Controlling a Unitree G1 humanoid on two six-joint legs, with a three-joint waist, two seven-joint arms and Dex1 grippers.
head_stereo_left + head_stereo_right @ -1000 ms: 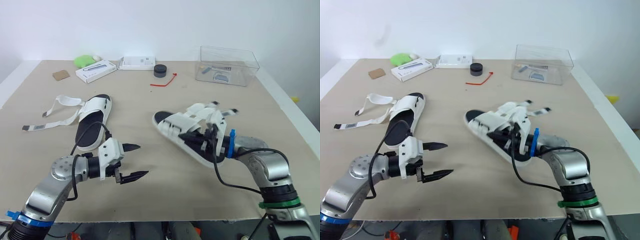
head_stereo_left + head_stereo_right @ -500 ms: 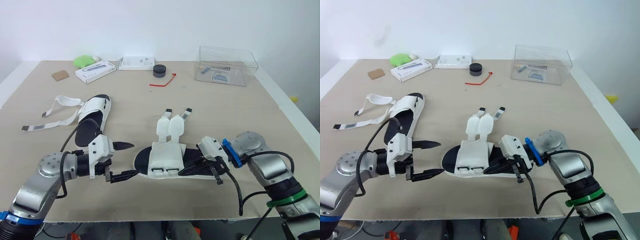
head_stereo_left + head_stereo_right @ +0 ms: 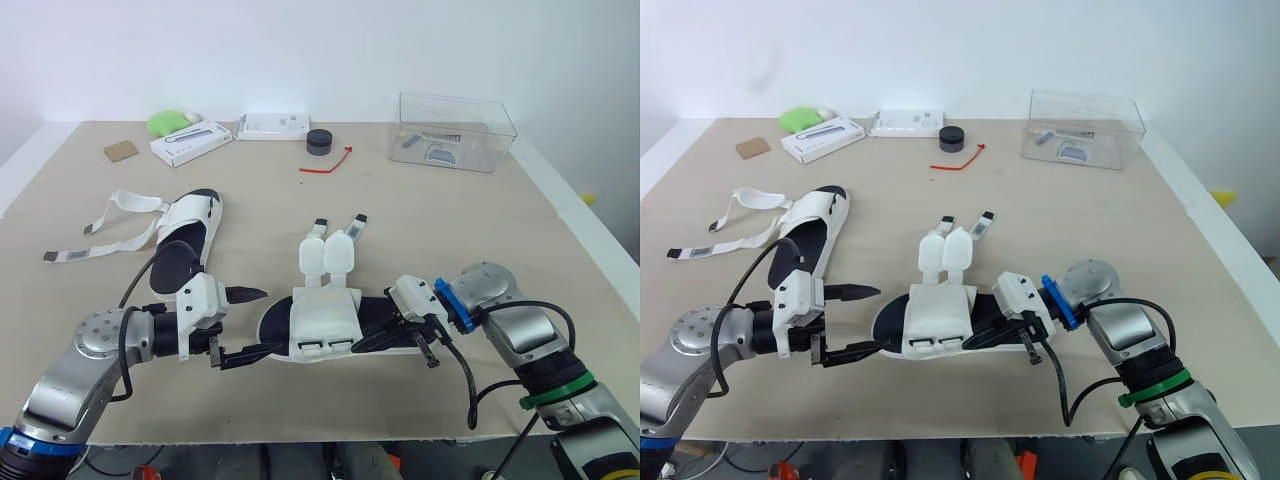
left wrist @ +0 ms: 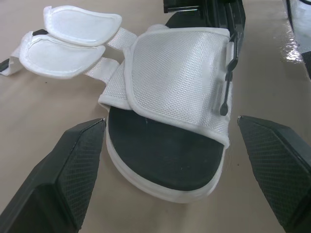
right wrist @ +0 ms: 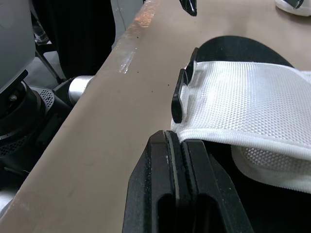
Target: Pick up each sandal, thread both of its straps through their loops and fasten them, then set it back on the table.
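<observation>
One sandal came down flat at lower centre — right tool pinched the edge of its white upper, left tool spread at the toe; straps stayed unfastened.

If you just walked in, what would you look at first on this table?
A white sandal lies near the front edge of the table, with the right claw shut on the edge of its white upper and the left claw wide open around one end. Its two strap flaps point toward the far side, unfastened. A second sandal lies off to the left, its long straps trailing loose.
</observation>
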